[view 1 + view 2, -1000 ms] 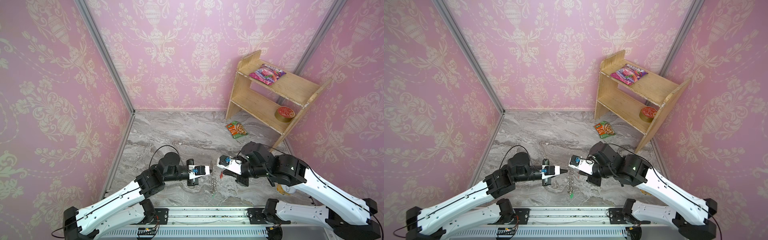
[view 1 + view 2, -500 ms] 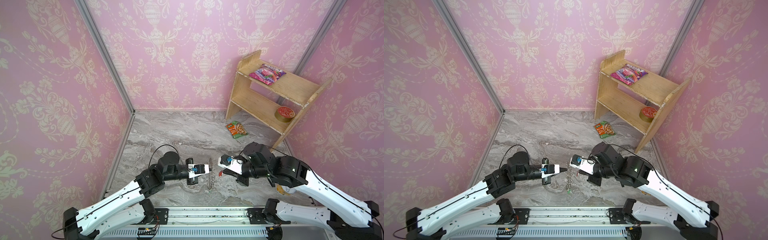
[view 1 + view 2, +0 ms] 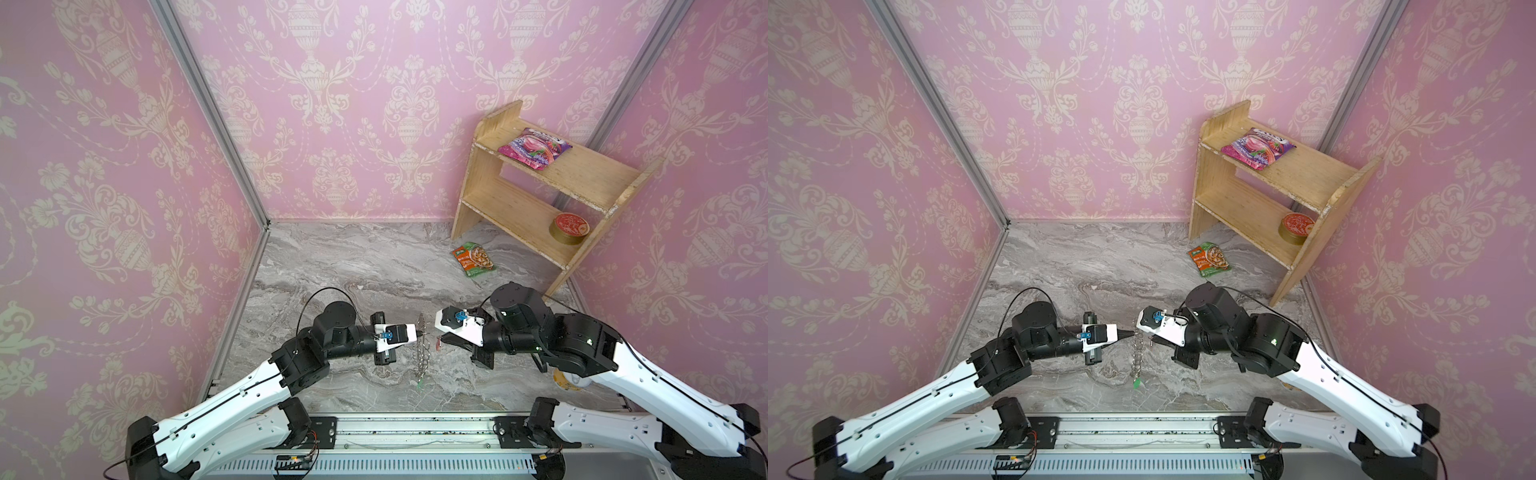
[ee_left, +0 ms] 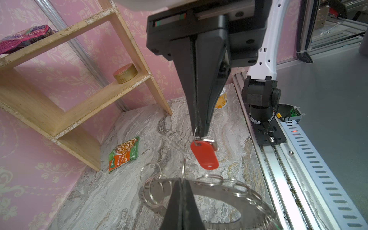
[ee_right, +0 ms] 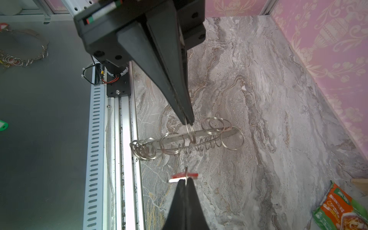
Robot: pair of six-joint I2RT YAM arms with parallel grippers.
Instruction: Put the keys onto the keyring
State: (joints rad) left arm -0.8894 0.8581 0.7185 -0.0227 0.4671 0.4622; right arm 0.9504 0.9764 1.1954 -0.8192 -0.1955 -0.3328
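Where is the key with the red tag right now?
In the left wrist view the red-tagged key hangs from the shut right gripper, above the marble table, close beside the keyring held by the left gripper.

The room is bright, with soft, even light from above, and only faint shadows lie on the floor [image 3: 374, 257] under the arms [image 3: 249, 386]. Both top views are sharp in the middle, but the walls [image 3: 83, 166] bend and stretch near the edges. In the right wrist view the red tag [image 5: 184, 175] up close is fuzzy, the ring [image 5: 175, 140] shines, and the rail [image 5: 127, 169] glares white.
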